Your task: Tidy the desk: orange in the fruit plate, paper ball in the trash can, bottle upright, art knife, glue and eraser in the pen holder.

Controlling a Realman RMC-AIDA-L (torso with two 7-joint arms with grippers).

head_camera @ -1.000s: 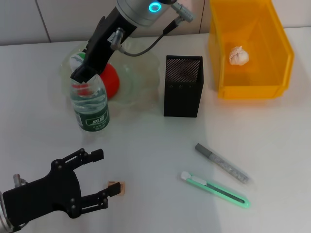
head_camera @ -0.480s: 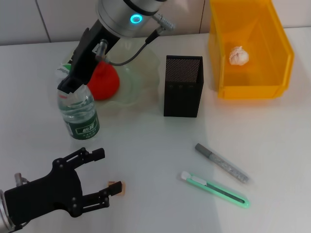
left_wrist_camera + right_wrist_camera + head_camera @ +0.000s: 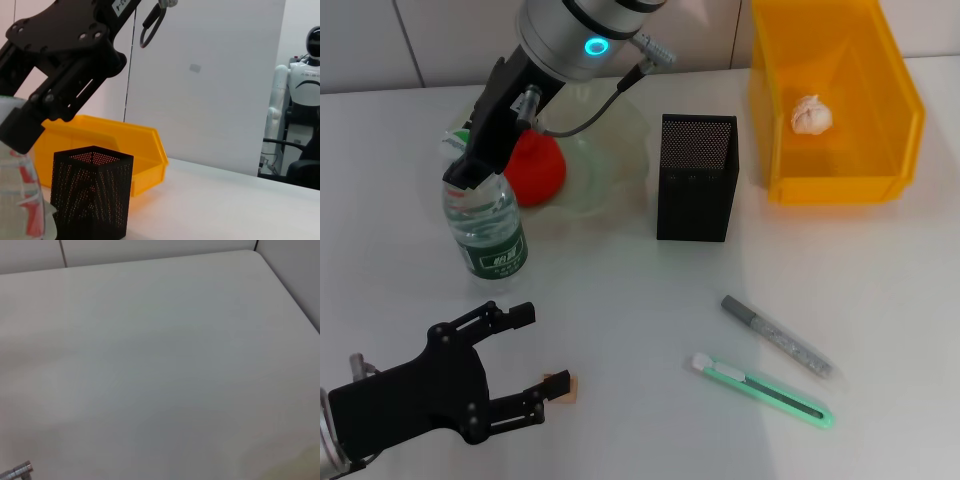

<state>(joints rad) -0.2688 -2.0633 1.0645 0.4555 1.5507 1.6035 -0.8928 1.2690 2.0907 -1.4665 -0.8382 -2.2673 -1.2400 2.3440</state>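
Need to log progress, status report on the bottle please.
Right gripper shut on clear plastic water bottle, upright beside clear fruit plate. Left gripper open by small tan eraser. Nothing blocking.

From the head we look steeply down on the white desk (image 3: 640, 300). Our left wrist camera sits low, facing across it, sharing the black mesh pen holder (image 3: 696, 178) (image 3: 91, 195) and yellow plastic bin (image 3: 830, 95) (image 3: 107, 150). Our right wrist camera shows only bare desk.
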